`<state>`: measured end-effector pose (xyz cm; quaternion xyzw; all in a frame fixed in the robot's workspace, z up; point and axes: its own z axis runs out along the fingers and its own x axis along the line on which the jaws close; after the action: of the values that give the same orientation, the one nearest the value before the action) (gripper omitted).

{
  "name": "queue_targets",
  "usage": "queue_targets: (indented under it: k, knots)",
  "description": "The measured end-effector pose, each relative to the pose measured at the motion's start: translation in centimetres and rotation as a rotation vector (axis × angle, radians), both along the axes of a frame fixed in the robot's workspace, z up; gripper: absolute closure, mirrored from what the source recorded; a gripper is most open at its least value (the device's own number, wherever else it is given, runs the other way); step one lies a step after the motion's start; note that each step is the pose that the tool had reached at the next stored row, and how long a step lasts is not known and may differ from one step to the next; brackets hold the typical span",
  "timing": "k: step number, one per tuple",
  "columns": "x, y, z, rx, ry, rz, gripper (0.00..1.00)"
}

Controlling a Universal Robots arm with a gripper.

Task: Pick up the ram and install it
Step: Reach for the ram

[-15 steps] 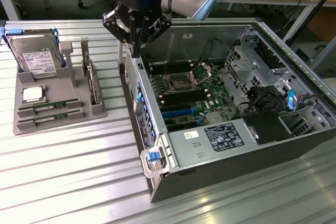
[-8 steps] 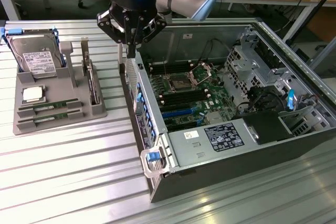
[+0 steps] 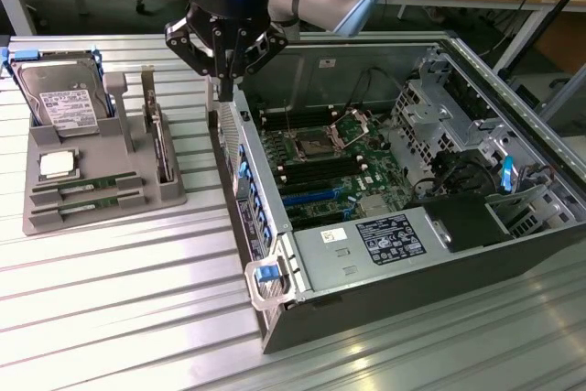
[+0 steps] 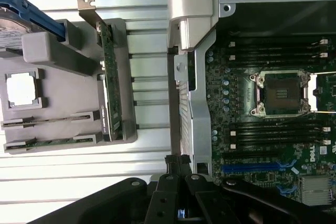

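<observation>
- The gripper [image 3: 225, 89] hangs with its fingers clenched together. I can see nothing caught between them.
- Right beneath the fingertips runs the rear wall of the open computer case [image 3: 412, 290]; whether they touch it I cannot tell.
- The ram stick [image 3: 87, 185] stands on its long edge in a slot of the grey tray [image 3: 55, 222], well apart from the fingers, off towards the exterior view's left. From the wrist view it shows as a thin strip [image 4: 50, 124].
- A second ram stick [image 3: 87, 205] stands just beside the first, a touch farther from the fingers [image 4: 52, 141].
- Between the fingers and those two sticks an expansion card [image 3: 162, 144] stands upright on its edge in the same tray.
- Beyond the sticks from the fingers sits the square processor chip [image 3: 57, 164], and past that the hard drive [image 3: 62, 98] leans in its holder.
- On the other side of the fingers, inside the case, lies the motherboard [image 3: 320, 162], with its processor socket [image 4: 281, 94] and the black memory slots [image 4: 273, 129] alongside it.
</observation>
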<state>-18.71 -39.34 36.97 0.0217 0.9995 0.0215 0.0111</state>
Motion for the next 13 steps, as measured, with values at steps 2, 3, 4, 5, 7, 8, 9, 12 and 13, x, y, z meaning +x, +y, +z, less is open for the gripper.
queue_targets:
  k: [2,3,4,5,7,8,9,12,13]
  knots:
    - [-0.16,0.00,0.00,-0.0001,0.0000,0.000,0.89]
    - [-0.24,0.00,0.00,0.0000,0.0000,0.000,0.89]
    - [-0.31,0.00,0.00,-0.0001,0.0001,0.000,0.89]
    - [-0.36,0.00,0.00,0.0000,0.0000,0.000,0.89]
    - [-0.42,0.00,0.00,-0.0001,0.0000,0.000,0.89]
    - [-0.47,0.00,0.00,0.0000,0.0000,0.000,0.89]
    - [-0.56,0.00,0.00,0.0000,0.0000,0.000,0.89]
    - [-0.73,0.00,0.00,0.0000,0.0000,0.000,0.89]
    - [-0.77,0.00,0.00,-0.0001,0.0001,0.000,0.89]
